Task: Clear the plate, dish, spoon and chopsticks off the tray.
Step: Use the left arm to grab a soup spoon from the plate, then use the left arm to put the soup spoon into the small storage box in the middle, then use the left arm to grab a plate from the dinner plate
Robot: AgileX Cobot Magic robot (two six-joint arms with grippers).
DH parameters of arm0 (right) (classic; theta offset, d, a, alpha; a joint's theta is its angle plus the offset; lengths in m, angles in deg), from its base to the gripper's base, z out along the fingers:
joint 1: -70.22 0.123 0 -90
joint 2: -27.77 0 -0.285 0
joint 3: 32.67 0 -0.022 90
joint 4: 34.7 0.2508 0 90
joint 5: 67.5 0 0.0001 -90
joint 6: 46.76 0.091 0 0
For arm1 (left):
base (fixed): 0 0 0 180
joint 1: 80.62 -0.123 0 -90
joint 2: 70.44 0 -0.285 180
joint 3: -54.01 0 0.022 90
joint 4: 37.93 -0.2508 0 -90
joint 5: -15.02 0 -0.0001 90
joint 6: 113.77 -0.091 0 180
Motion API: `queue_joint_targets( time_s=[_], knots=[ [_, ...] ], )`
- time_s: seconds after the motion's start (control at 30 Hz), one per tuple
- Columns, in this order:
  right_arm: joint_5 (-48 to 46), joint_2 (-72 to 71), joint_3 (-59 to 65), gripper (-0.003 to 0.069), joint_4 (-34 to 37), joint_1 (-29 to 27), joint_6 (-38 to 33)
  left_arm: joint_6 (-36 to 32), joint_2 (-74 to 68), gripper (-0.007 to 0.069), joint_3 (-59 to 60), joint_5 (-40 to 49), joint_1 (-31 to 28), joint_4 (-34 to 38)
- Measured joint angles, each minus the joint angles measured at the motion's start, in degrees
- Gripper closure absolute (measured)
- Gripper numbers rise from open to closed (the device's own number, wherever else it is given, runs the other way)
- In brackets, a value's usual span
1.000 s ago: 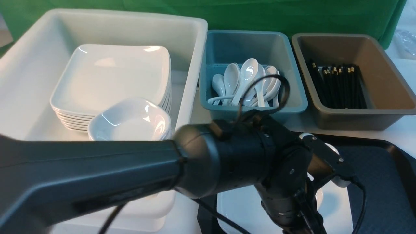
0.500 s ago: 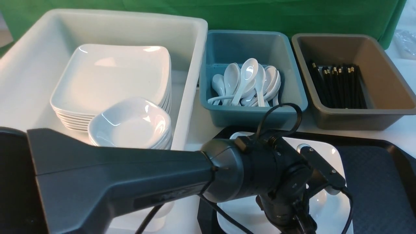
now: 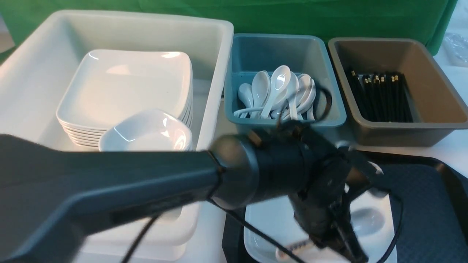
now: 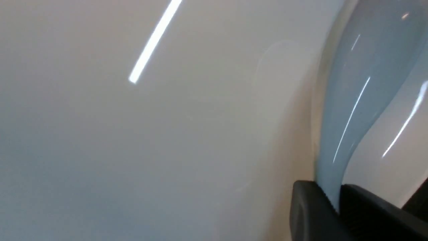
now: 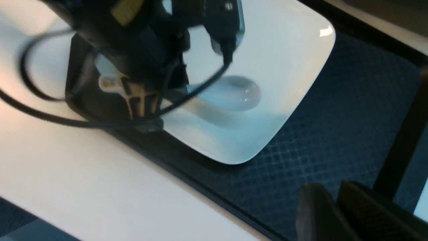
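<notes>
One glossy white square plate (image 3: 270,219) lies flat on the black tray (image 3: 424,190), its corners rounded and its rim low and smooth. Beside the plate we see the tray's bare surface, dark and finely crosshatched, ending in a shinier raised border. Our left gripper (image 4: 329,194) is clamped narrowly on the short white soup spoon (image 4: 361,93), which is smooth porcelain-like stuff with a deep oval bowl. That bowl is over the plate on the tray, and the stubby handle's end pokes out past the other side of the gripper. Our right gripper (image 5: 332,190) is over the tray too, its blurred fingers drawn together with nothing visible between them.

Much of the plate is hidden from our front view by the bulky dark left arm (image 3: 175,179), which crosses the near left edge of the tray, and by its thin black cable (image 3: 252,228). Beyond the tray we have a teal plastic bin (image 3: 256,121) of loose white spoons (image 3: 279,84) and, right of it, a brown bin (image 3: 409,126) holding black chopsticks (image 3: 384,98) with gold-coloured bands. Left of the tray sits a deep white tub (image 3: 215,84), containing stacked square plates (image 3: 124,87) and nested rounded dishes (image 3: 146,135). Green cloth (image 3: 292,14) hangs behind everything.
</notes>
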Motion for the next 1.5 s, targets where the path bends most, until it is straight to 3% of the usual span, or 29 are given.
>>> queue_joint_targets(
  time_s=[0.13, 0.23, 0.43, 0.6, 0.73, 0.8, 0.83, 0.9, 1.0, 1.03, 1.1, 1.17, 1.27, 1.33, 1.37, 1.4, 1.47, 1.5],
  knots=[
    [0.00, 0.00, 0.00, 0.0523, -0.34, 0.00, 0.00, -0.13, 4.68, 0.0544, -6.65, -0.46, -3.32, -7.09],
    [0.00, 0.00, 0.00, 0.0519, -0.34, 0.00, 0.00, -1.70, 3.93, 0.0544, -13.45, -3.94, -10.46, -8.20],
    [0.05, 0.00, 0.00, 0.0515, -0.29, 0.00, 0.00, -9.23, -3.61, 0.0544, -23.67, -10.64, -22.13, 1.69],
    [1.72, 0.00, 0.00, 0.0511, 0.78, 0.00, 0.05, -15.25, -11.76, 0.0505, -28.93, -15.42, -26.77, 7.36],
    [2.60, 0.00, 0.00, 0.0508, 3.08, 0.00, -0.01, -16.29, -15.89, 0.0373, -29.74, -17.67, -28.41, 7.89],
    [2.67, 0.00, 0.00, 0.0506, 3.47, 0.00, -0.07, -16.50, -16.59, 0.0257, -29.74, -17.44, -28.66, 7.89],
    [2.67, 0.00, 0.00, 0.0505, 3.47, 0.00, -0.13, -16.50, -16.59, 0.0249, -29.74, -17.33, -28.66, 7.89],
    [2.67, 0.00, 0.00, 0.0504, 3.53, 0.00, -0.26, -16.36, -15.36, 0.0148, -29.74, -14.78, -28.59, 8.01],
    [2.67, 0.00, 0.00, 0.0503, 3.42, 0.00, -1.18, -14.94, -12.08, 0.0103, -29.74, -9.26, -28.59, 8.80],
    [2.67, 0.00, 0.00, 0.0503, 3.42, 0.00, -1.53, -14.19, -9.29, 0.0101, -29.74, -3.38, -28.59, 9.12],
    [2.67, 0.00, 0.00, 0.0503, 3.37, 0.00, -1.87, -15.29, -6.49, 0.0117, -29.39, 1.28, -28.59, 9.35],
    [2.67, 0.00, 0.00, 0.0503, 3.26, 0.00, -2.70, -20.16, 0.71, 0.0204, -25.80, 7.28, -28.59, 11.55],
    [2.70, 0.00, 0.00, 0.0500, 3.20, 0.00, -3.05, -32.30, 11.10, 0.0388, -15.64, 8.93, -27.91, 16.69],
    [2.70, 0.00, 0.00, 0.0496, 3.20, 0.00, -3.30, -43.91, 18.38, 0.0527, -5.33, 8.55, -25.72, 18.16],
    [2.70, 0.00, 0.00, 0.0496, 3.20, 0.00, -3.30, -44.73, 19.00, 0.0536, -4.30, 8.49, -25.72, 18.26],
    [2.81, 0.00, 0.00, 0.0496, 3.13, 0.00, -3.77, -50.08, 23.47, 0.0586, 4.11, 7.21, -23.35, 18.53],
    [3.47, 0.00, 0.00, 0.0496, 3.02, 0.00, -4.47, -57.13, 27.30, 0.0603, 13.57, 3.23, -20.09, 18.53],
    [3.52, 0.00, 0.00, 0.0496, 3.01, 0.00, -4.47, -57.13, 27.63, 0.0603, 14.59, 2.71, -19.68, 18.53]
  ],
)
